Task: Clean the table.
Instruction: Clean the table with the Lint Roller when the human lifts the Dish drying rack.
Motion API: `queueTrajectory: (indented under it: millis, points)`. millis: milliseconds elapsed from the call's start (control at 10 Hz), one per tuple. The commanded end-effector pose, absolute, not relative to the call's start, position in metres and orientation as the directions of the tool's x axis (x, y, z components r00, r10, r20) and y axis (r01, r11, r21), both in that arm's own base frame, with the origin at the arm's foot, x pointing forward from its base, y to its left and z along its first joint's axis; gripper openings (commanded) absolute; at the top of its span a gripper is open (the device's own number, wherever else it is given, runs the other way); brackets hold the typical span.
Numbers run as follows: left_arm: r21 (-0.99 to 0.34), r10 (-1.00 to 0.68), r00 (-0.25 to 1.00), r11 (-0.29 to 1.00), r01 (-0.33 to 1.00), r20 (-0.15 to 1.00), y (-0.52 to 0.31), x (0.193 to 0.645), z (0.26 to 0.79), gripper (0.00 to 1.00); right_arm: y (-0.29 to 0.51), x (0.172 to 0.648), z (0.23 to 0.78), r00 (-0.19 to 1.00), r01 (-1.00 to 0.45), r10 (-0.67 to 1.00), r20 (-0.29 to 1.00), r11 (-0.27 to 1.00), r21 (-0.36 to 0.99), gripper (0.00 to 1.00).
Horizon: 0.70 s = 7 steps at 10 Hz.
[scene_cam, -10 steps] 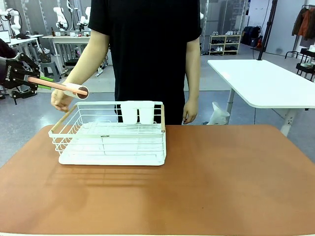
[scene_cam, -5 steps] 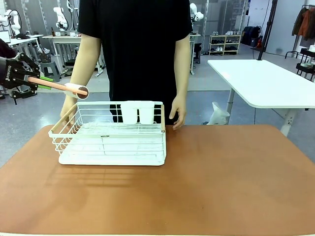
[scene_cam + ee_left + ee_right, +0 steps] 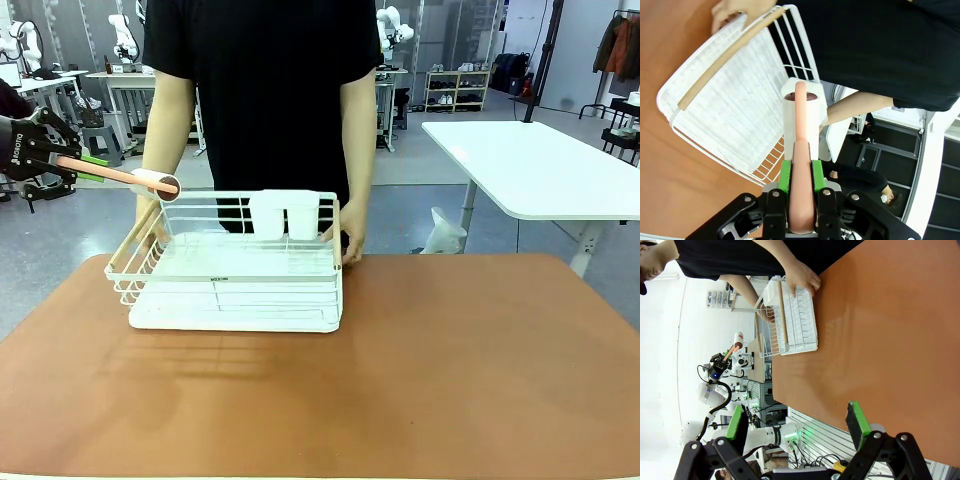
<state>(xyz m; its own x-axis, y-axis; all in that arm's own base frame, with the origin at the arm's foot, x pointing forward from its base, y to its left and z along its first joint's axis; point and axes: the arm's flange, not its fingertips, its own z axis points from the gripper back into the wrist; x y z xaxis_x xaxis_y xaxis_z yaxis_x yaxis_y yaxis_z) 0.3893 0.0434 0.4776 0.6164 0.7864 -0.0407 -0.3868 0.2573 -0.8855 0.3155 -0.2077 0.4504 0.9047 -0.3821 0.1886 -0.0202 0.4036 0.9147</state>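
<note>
- Evidently parked in the front view: pinches the pink handle of a lint roller (image 3: 158, 184) in the left gripper (image 3: 72, 166), raised beyond the far-left corner of the table (image 3: 450, 370), probably to leave room.
- Shows, same view, a hand (image 3: 350, 243) on the wooden end handle of a white wire rack (image 3: 235, 275) near the terracotta top's far edge; cannot tell whether resting or just lifted. Likely being cleared so the surface can be rolled.
- From the left wrist: presses both green pads against the handle, white roll pointing ahead over the rack; catches the other hand (image 3: 735, 10) on the opposite wooden handle.
- From the right wrist: keeps the right gripper (image 3: 796, 422) spread wide and empty above the table, well apart from the rack, presumably standing by.
</note>
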Motion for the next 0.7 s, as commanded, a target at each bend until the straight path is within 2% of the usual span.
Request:
queueTrajectory:
  millis: [0,600]
  points:
    - [-0.886,0.787,0.616,0.256,-0.386,-0.04,0.0426,0.3891,0.4783,0.0,-0.2065,0.3138,0.4543,0.902,-0.029,-0.386,0.195,0.396,0.918,1.0]
    - [-0.886,0.787,0.616,0.256,-0.386,-0.04,0.0426,0.3891,0.4783,0.0,-0.2065,0.3138,0.4543,0.902,-0.029,-0.386,0.195,0.396,0.918,1.0]
